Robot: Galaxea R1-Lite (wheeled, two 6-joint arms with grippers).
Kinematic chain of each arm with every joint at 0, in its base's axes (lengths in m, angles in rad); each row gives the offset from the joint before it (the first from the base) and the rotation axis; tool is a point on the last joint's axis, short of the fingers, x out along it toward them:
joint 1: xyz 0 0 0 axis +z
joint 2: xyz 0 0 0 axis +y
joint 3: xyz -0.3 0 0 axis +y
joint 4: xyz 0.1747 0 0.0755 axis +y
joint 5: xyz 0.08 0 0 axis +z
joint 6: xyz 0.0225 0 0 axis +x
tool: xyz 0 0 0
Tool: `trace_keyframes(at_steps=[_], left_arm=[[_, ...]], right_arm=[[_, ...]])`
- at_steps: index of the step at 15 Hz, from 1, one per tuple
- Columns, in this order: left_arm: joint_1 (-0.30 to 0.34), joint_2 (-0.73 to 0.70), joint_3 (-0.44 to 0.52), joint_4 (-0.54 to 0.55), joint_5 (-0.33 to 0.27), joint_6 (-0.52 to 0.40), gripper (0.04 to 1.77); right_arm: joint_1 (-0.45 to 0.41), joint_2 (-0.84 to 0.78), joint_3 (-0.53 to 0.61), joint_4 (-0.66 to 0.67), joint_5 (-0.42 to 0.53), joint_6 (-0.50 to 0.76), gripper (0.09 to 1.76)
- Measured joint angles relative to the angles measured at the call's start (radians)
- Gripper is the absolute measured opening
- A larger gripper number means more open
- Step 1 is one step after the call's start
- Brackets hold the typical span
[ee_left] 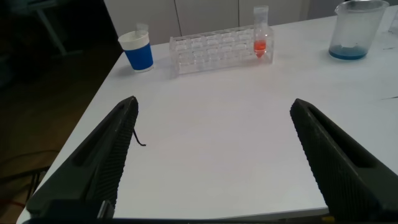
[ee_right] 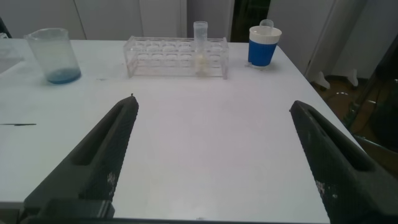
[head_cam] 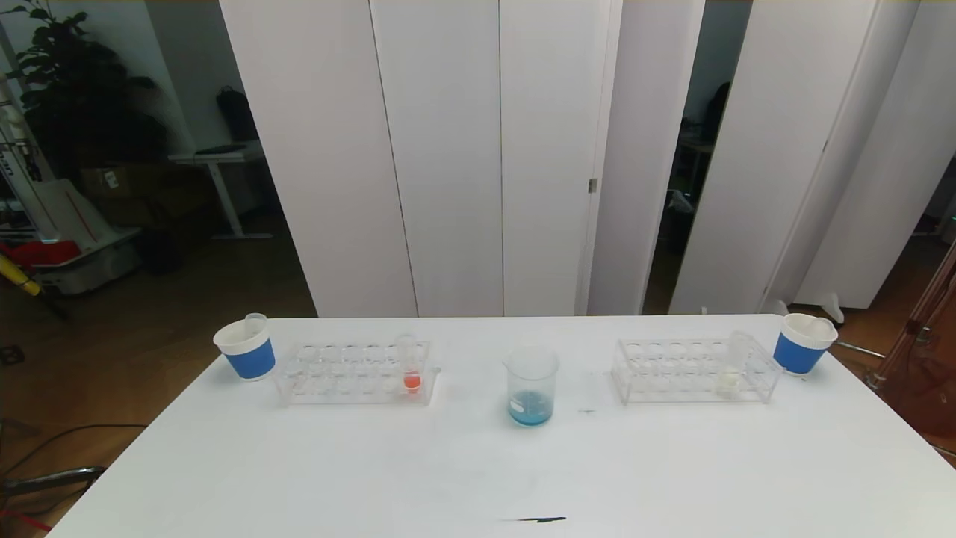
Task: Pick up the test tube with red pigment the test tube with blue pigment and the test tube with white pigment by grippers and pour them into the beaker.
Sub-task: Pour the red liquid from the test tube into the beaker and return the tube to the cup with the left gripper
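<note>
The beaker (head_cam: 531, 388) stands mid-table with a shallow layer of blue liquid in it; it also shows in the left wrist view (ee_left: 356, 31) and the right wrist view (ee_right: 55, 56). The test tube with red pigment (head_cam: 410, 366) stands upright at the right end of the left rack (head_cam: 336, 373). The test tube with white pigment (head_cam: 732, 366) stands upright in the right rack (head_cam: 672, 370). A test tube with blue pigment is out of view. My left gripper (ee_left: 214, 104) and right gripper (ee_right: 214, 104) are open over the near table, nothing between their fingers.
A blue-banded white cup (head_cam: 245, 350) with an empty-looking tube in it sits left of the left rack. A second such cup (head_cam: 803, 344) stands at the far right corner. A thin black mark (head_cam: 541, 518) lies near the front edge.
</note>
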Motion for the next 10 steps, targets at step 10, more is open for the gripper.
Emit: trace_keyframes(at_steps=[10], left_arm=[[0.000,0.000,0.000,-0.003,0.001,-0.036,1.75]], right_arm=[[0.000,0.000,0.000,0.000,0.000,0.000,1.75]])
